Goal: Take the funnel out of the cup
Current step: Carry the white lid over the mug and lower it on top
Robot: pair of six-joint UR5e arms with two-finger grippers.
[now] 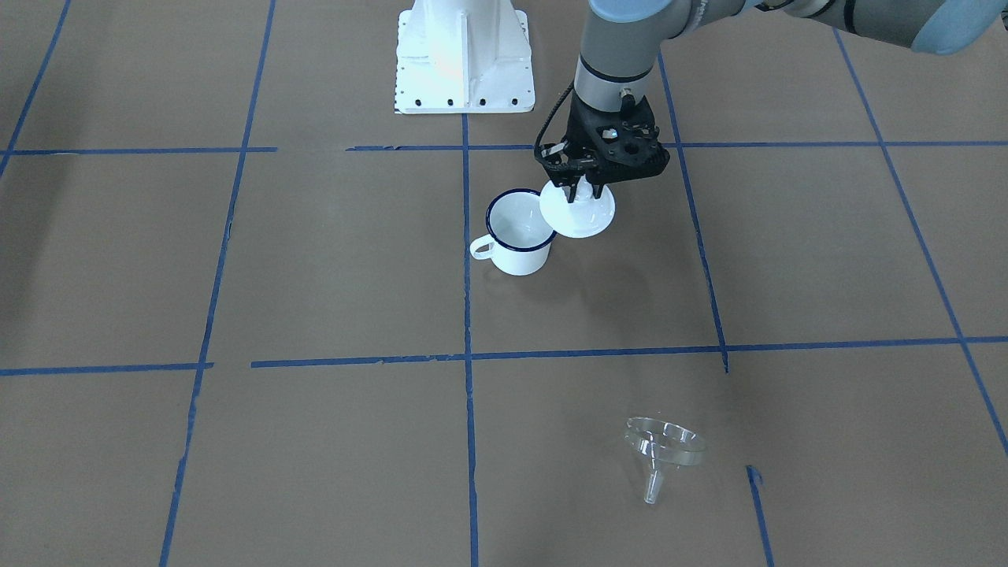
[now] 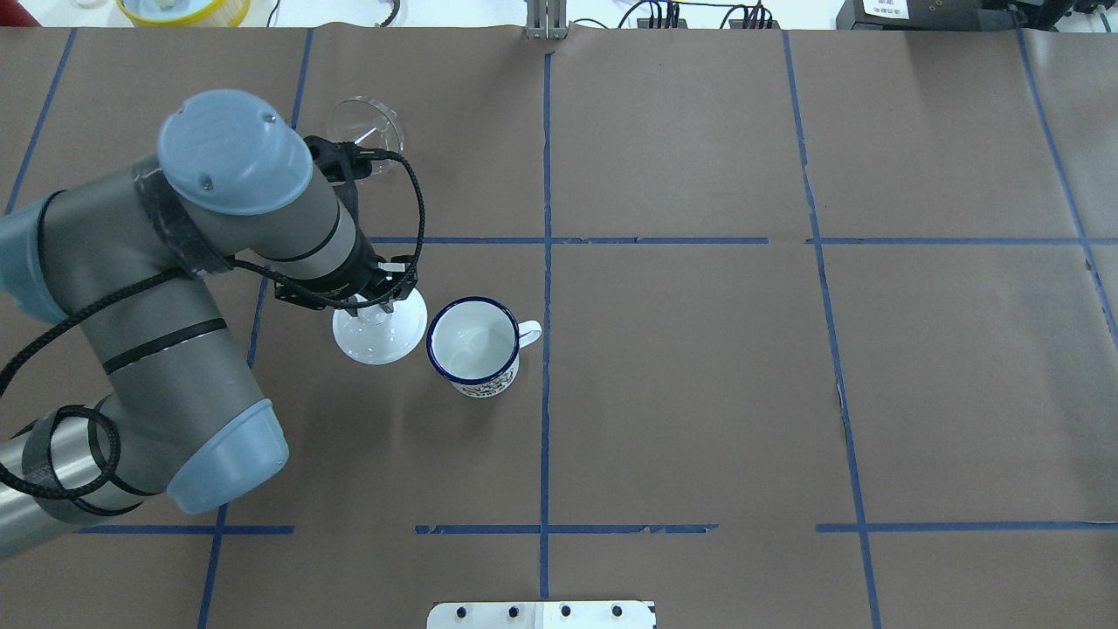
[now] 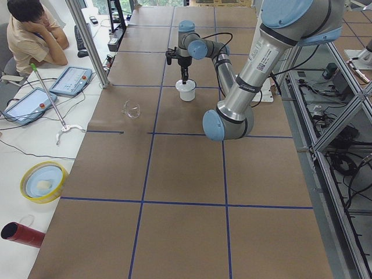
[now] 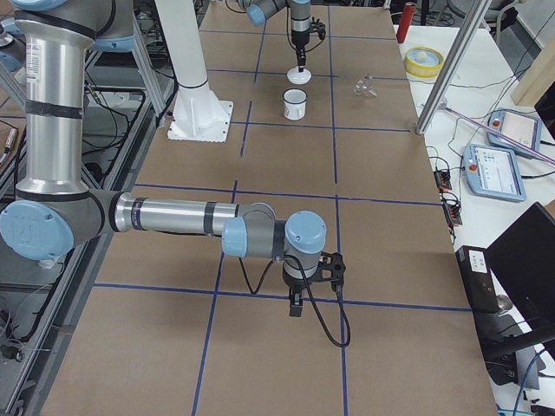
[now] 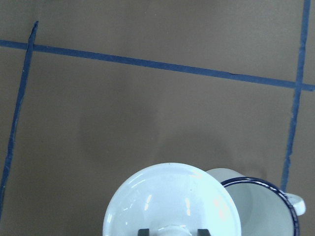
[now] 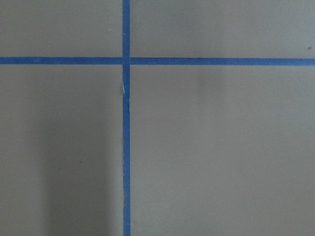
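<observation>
Though well apart from the cup (image 1: pixel 517 236), funnel (image 1: pixel 661 449) near edge of the table (image 2: pixel 699 131)

The table (image 1: pixel 331 260) is covered in brown paper, marked into large squares by blue tape (image 1: pixel 466 315). The cup (image 1: pixel 517 236) stands upright on it near the middle, mouth open, its handle toward the robot's right and close to a tape line. The funnel (image 1: pixel 661 449) lies tipped on its side, well apart from the cup, toward the robot's left. A white base (image 1: pixel 463 59) sits at the robot's edge.
</observation>
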